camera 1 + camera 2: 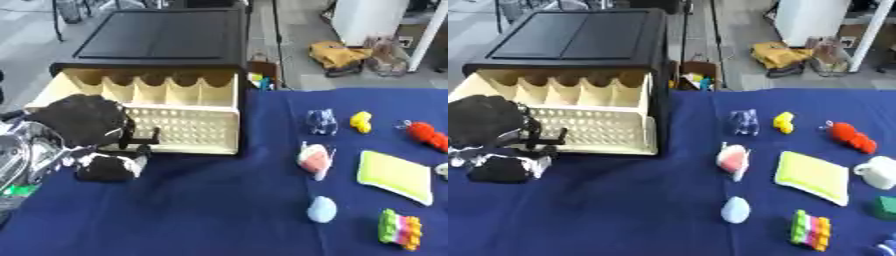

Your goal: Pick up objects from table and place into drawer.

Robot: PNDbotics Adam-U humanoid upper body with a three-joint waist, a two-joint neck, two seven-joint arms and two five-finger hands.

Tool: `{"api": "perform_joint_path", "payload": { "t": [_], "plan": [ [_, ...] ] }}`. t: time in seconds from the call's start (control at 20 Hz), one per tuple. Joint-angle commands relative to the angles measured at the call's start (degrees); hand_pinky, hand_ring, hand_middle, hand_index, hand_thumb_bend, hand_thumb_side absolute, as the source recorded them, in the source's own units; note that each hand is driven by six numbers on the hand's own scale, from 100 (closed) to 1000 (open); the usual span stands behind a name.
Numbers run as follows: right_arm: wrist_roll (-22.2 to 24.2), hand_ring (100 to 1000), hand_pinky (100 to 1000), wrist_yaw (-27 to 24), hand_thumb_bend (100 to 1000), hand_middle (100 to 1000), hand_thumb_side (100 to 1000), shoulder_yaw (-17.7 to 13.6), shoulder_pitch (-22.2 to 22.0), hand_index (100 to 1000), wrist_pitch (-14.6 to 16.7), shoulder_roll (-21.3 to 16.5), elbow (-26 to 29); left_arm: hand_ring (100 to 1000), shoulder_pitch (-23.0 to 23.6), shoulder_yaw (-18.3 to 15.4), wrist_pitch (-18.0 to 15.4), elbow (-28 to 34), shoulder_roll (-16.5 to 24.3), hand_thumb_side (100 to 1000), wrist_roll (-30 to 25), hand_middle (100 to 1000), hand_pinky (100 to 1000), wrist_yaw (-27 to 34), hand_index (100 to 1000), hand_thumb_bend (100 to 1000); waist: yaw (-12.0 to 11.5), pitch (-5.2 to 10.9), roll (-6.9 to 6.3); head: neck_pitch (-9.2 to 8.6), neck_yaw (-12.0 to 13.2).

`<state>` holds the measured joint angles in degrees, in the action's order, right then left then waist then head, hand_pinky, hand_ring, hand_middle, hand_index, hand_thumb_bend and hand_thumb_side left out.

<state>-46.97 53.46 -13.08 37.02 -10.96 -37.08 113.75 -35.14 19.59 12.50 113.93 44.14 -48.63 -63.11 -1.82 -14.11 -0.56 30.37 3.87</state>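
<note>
Setting: blue cloth covers the table; grey floor and clutter lie beyond its far edge at 12 o'clock.
Left hand: left hand, black with silver parts, sits at 9 o'clock against the drawer's front left corner; fingers curled, though I cannot tell whether they hold anything.
Right hand: not visible in either view.
Drawer: cream plastic drawer stands pulled open from a black cabinet; perforated front wall, scalloped dividers along the back, long axis running 9 to 3 o'clock.
Key relation: every loose object lies at 3 to 4 o'clock from the left hand, well apart from it, across bare cloth; the drawer is just beside that hand. Judged from this, the left hand is the only one placed to work, and it must cross rightward to fetch.
Nearest objects: blue patterned toy and pink-white toy, soft-looking, lumpy.
Egg: pale blue, smooth, rounded egg at 5 o'clock.
Yellow piece: small glossy yellow piece.
Pad: flat yellow-green pad, white-edged, long axis roughly 9 to 3 o'clock.
Blocks: striped multicolour blocks.
Red toy: knobbly red toy.
Far right: white cup and green block.
</note>
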Motion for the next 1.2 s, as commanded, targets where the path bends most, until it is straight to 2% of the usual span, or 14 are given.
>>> {"api": "perform_joint_path", "payload": {
  "t": [0.05, 1.2],
  "plan": [
    [-0.44, 644, 579, 0.38, 100, 615, 1000, -0.59, 0.50, 678, -0.43, -1.08, 0.84, 100, 0.07, -0.14, 0.01, 0.66, 1.65, 825, 0.20, 100, 100, 0.72, 514, 100, -0.05, 1.09, 0.15, -0.38, 0.21],
    [-0.56, 645, 579, 0.64, 100, 615, 1000, -0.70, 0.32, 678, -0.78, -1.00, 0.84, 100, 1.02, -0.65, -1.04, 0.66, 1.87, 832, 3.13, 100, 100, 2.01, 497, 100, -0.24, 1.23, 0.04, -0.35, 0.15]
  ]
}}
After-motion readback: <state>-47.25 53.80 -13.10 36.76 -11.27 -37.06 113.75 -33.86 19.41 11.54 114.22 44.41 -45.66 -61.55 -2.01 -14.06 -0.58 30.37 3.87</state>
